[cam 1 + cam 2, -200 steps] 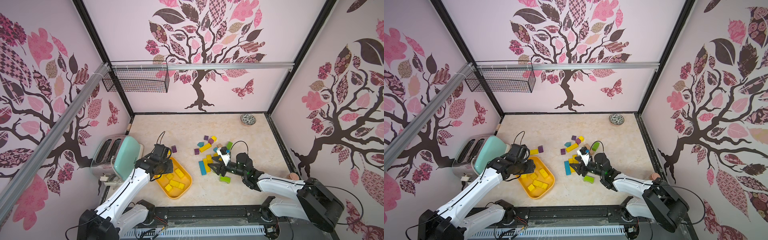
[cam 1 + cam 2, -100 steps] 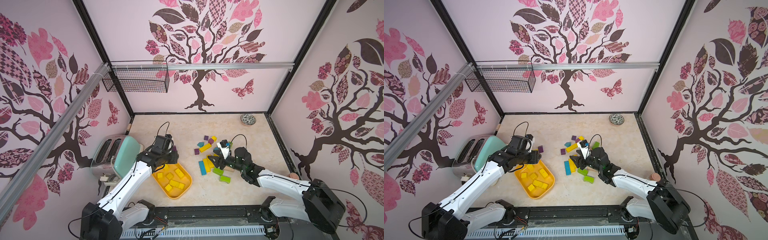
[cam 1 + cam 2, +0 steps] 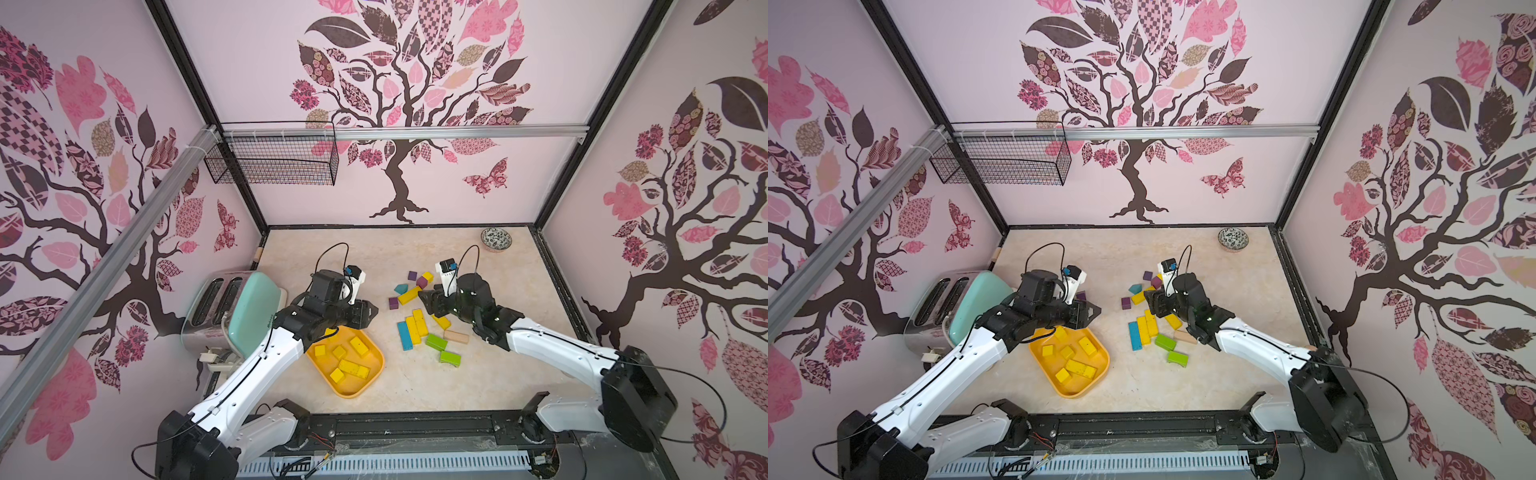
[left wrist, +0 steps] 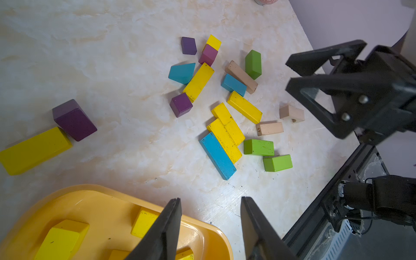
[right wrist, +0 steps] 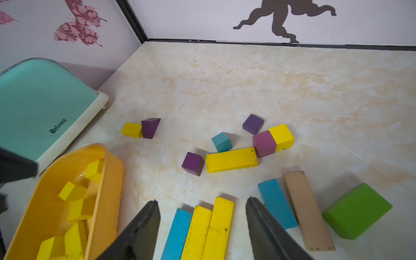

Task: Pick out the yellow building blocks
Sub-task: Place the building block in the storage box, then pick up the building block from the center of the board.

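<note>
The orange-yellow plastic tray [image 3: 351,394] is holding about six of the yellow building blocks [image 3: 358,345], so the sorting is looking roughly half done. The left gripper [image 4: 210,199] and right gripper [image 5: 202,200] are both hanging open and empty. Two long yellow bars [image 5: 216,225], some shorter ones and a small yellow cube [image 5: 281,136] are lying on the table, waiting to be picked.

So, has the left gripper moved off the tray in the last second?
Yes. Against the tray, which has stayed put, the left gripper has swung from over its inside out to its rim, toward the loose yellow building blocks.
</note>
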You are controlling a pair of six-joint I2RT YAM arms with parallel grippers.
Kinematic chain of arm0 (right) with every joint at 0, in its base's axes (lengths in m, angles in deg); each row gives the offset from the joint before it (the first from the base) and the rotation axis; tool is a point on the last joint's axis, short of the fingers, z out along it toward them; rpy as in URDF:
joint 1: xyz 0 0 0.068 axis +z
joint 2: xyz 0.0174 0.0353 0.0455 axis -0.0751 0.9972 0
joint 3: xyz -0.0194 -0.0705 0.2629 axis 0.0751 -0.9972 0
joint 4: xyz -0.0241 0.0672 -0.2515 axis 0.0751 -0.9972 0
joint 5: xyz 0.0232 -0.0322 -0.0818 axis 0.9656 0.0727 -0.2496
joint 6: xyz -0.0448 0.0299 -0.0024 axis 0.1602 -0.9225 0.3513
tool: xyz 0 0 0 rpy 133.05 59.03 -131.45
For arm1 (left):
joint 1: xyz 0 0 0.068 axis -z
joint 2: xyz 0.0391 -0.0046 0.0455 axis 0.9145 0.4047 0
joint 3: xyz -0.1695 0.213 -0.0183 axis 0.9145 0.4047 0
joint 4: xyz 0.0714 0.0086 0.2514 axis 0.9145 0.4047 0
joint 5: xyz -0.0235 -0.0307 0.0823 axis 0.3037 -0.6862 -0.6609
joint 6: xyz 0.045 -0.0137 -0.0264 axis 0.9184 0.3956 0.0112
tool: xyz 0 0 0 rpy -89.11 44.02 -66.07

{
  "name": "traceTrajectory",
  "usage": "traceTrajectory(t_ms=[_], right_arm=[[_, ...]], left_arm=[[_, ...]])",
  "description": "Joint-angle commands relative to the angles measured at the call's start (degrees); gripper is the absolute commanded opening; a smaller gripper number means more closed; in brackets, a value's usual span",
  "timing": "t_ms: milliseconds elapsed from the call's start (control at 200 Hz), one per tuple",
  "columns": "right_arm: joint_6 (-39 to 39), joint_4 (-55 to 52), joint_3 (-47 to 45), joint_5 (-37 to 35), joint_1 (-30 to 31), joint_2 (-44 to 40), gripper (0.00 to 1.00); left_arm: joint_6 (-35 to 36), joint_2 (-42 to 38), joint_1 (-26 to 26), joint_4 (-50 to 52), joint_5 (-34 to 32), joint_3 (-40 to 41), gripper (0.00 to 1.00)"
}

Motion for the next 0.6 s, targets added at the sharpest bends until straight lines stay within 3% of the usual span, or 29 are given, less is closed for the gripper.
traceTrajectory(t_ms=[0,160,290,595], right_arm=[[-1.17,-3.66,6.20,1.47,-3.51,5.80,0.65],[2.14,-6.44,15.59,0.02,-6.23,16.48,0.57],[3.01,-9.58,23.84,-0.25,-8.22,24.71,0.48],[3.45,-12.83,34.04,-3.12,-9.33,37.42,0.58]], left_arm=[[2.03,-1.64,-0.09,0.58,-0.20,0.68,0.49],[2.63,-2.79,-0.26,0.96,-3.50,1.85,0.51],[2.66,-1.74,-1.87,1.39,-1.47,1.31,0.52],[2.11,-1.01,-5.05,1.80,1.16,0.86,0.53]])
